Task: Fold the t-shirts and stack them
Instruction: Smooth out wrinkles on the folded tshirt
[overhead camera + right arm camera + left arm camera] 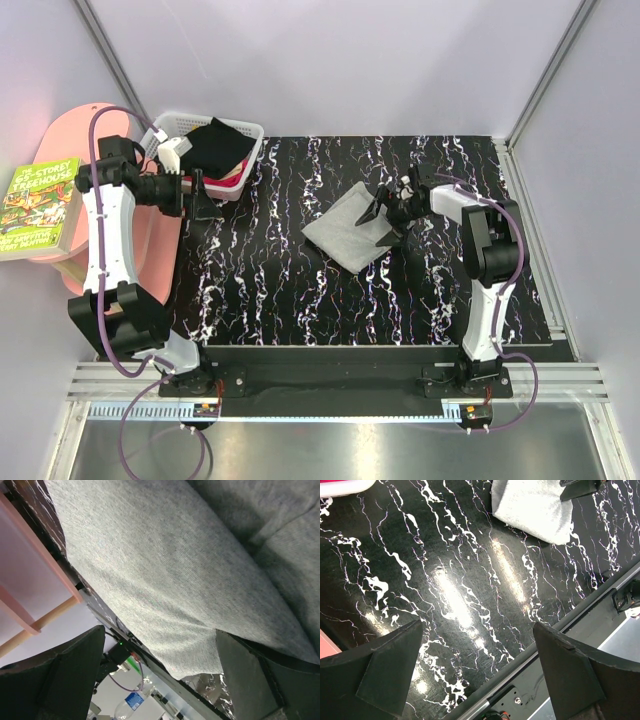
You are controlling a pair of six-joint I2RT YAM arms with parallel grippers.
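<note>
A: Where are the shirts?
B: The marbled table (260,290) carries the folded grey t-shirt (345,235), right of centre, probably as the base of the stack. The black t-shirt (215,145) lies in the white lattice basket (252,131), unfolded.
A: And the claws?
B: Right claw (383,218): fingers apart, empty, over the grey shirt's right edge. Left claw (207,197): fingers apart, empty, just beside the basket.

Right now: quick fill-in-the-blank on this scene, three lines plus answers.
The black t-shirt sits in the white ____.
The grey t-shirt lies folded on the ____.
The right gripper, over the grey t-shirt, and the left gripper both have jaws ____.
Missing: basket; table; open.
</note>
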